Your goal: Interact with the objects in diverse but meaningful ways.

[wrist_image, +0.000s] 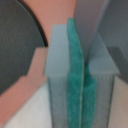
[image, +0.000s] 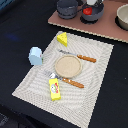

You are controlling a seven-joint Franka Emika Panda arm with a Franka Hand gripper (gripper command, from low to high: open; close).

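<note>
The gripper is being seen clenched, green pads pressed together (the grey pan's rim between). On the striped mat, cheese wedge, blue cup and yellow packet are lying near its edges, well apart around the plate.

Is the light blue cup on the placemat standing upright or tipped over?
Cannot tell for sure. The light blue cup sits at the placemat's edge on the exterior view's left, but the picture is too blurred to show its opening.
</note>
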